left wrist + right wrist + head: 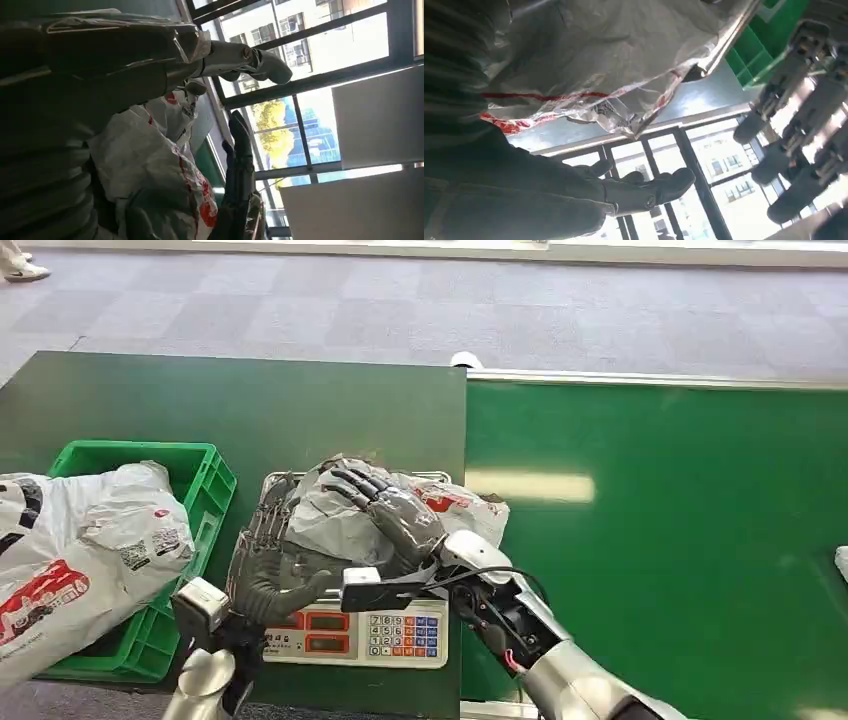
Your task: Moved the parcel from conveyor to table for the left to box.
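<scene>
So the parcel (335,515) is sitting on top of a weighing scale (360,632) on the dark green table (250,410), just left of where the brighter green conveyor (650,540) is starting. It's a soft grey-white plastic mailer bag, all crumpled and wrinkly, with red print on it (the red lettering is showing near its right end, but it's too creased to read). In the left wrist view the same bag (150,170) is looking white with red stripes and a red blob of print, again nothing legible.

Both hands are at it. The right hand (395,515) is lying over the top of the parcel with its dark fingers (350,480) spread open over the bag. The left hand (265,565) is at the parcel's left side, fingers open and nearly straight beside the bag, thumb coming around the front. So the bag is between two open hands, not being clamped.

The scale is showing a keypad (404,635) of white, blue and orange keys plus red display windows, digits too small to make out.

Off to the left a green plastic crate (205,490) is holding another big white mailer bag (80,560) with red lettering and a couple of QR-code labels, not readable either.
</scene>
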Robot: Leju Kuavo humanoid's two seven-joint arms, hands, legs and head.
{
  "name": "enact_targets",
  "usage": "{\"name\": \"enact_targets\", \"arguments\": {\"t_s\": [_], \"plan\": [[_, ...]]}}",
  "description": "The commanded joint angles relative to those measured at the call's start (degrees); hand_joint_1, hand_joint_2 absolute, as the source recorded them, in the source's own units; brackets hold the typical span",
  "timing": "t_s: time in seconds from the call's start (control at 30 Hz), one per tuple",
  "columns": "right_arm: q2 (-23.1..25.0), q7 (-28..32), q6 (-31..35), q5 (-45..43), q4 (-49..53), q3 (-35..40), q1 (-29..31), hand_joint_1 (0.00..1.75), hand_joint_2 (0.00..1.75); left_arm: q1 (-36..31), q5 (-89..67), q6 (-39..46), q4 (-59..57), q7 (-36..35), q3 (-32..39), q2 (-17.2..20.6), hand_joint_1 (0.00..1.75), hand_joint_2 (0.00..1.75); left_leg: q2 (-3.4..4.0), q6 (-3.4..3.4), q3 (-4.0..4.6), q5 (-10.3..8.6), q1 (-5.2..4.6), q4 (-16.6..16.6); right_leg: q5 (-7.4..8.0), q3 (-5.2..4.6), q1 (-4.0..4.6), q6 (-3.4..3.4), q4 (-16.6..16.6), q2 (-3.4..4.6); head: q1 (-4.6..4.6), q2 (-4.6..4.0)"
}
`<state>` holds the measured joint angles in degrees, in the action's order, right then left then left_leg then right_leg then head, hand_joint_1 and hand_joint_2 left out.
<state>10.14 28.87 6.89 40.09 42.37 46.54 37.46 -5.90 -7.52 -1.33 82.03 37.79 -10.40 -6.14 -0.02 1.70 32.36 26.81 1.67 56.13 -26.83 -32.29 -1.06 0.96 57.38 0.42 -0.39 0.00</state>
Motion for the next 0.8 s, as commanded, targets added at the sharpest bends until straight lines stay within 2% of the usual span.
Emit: {"name": "enact_targets", "arguments": {"t_s": [0.03, 0.43, 0.53, 0.57, 0.67, 0.8], "plan": [[-3.18, 3.1, -0.53, -4.28, 11.65, -7.32, -5.19, 0.0, 1.75, -0.98, -0.21, 0.05, -1.61, -0.51, 0.65, -0.48, 0.0, 1.75, -0.14, -0.11, 0.04, -0.05, -0.03, -0.03, 0.0, 0.02, 0.0, -0.06, -0.02, -0.18, 0.0, 0.0], [-3.18, 4.16, 1.48, -5.86, 15.33, -10.32, -7.2, 0.0, 1.75, -0.37, -0.26, 0.3, -0.76, -0.59, 1.03, -0.76, 0.0, 1.75, -0.06, -0.15, 0.01, -0.06, -0.06, -0.06, 0.03, 0.0, -0.03, -0.09, -0.03, -0.12, 0.0, 0.0], [-3.47, 4.44, 3.37, -8.03, 19.88, -14.08, -9.72, 0.0, 1.75, 0.62, -0.85, 1.25, 0.41, -0.85, 1.54, -0.95, 0.0, 1.75, -0.07, -0.08, 0.01, -0.02, -0.03, -0.03, 0.0, 0.01, -0.01, -0.04, -0.02, -0.09, 0.0, 0.0], [-3.48, 4.22, 4.22, -9.12, 21.44, -15.73, -10.73, 0.0, 1.75, 0.94, -3.47, 3.97, 0.85, -0.66, 1.43, -0.87, 0.0, 1.75, -0.09, -0.14, 0.03, -0.04, -0.05, -0.04, 0.0, 0.01, -0.02, -0.07, -0.04, -0.14, -0.02, 0.0], [-3.49, 3.62, 8.46, -13.53, 25.9, -23.28, -15.29, 0.0, 1.75, 2.17, -2.9, 3.84, 1.98, -0.94, 1.48, -1.05, 0.0, 1.75, -0.12, -0.14, 0.01, -0.03, -0.05, -0.06, -0.01, 0.04, -0.02, -0.07, -0.05, -0.16, 0.0, 0.0], [-2.75, 5.37, 9.94, -20.85, 29.43, -31.61, -20.52, 0.0, 1.75, 2.38, -2.3, 3.48, 1.71, -1.02, 1.16, -1.12, 0.0, 1.75, -0.28, -0.16, -0.01, -0.05, -0.04, -0.09, -0.03, 0.12, -0.01, -0.07, -0.11, -0.32, 0.02, 0.0]]}}
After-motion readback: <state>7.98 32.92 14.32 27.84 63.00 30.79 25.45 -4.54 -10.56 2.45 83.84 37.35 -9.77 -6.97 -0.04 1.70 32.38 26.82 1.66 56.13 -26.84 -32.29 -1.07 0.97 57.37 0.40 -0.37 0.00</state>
